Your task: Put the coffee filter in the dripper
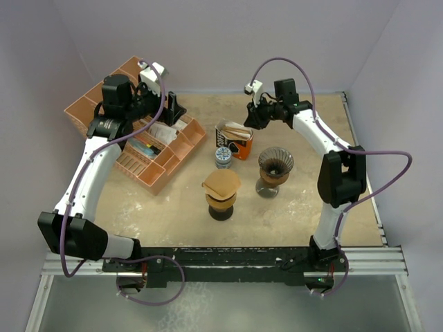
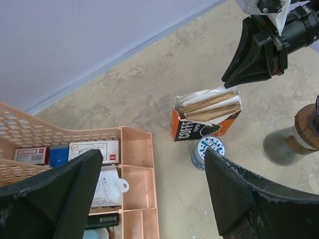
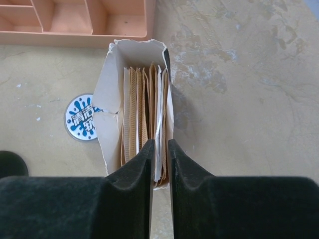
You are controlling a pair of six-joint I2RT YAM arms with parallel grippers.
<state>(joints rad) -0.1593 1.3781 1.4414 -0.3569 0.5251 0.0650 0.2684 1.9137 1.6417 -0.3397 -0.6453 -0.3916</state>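
Observation:
The torn orange coffee filter box [image 1: 234, 140] [image 2: 207, 117] stands open at mid table, with several brown paper filters [image 3: 134, 109] upright inside. My right gripper [image 1: 253, 117] [image 3: 159, 142] hangs right over the box's mouth. Its jaws are drawn to a narrow slit, tips at the filters' top edges, and bare table shows through the gap. A glass dripper [image 1: 275, 162] with a wooden collar [image 2: 306, 132] stands to the right of the box. My left gripper [image 1: 174, 108] [image 2: 153, 155] is wide open and empty above the organizer's edge.
A peach plastic organizer [image 1: 128, 162] [image 2: 134, 169] with packets fills the back left. A small round tin [image 1: 223, 156] [image 3: 82, 123] sits against the box. A dark cup topped by a brown filter [image 1: 221, 185] stands in front of it.

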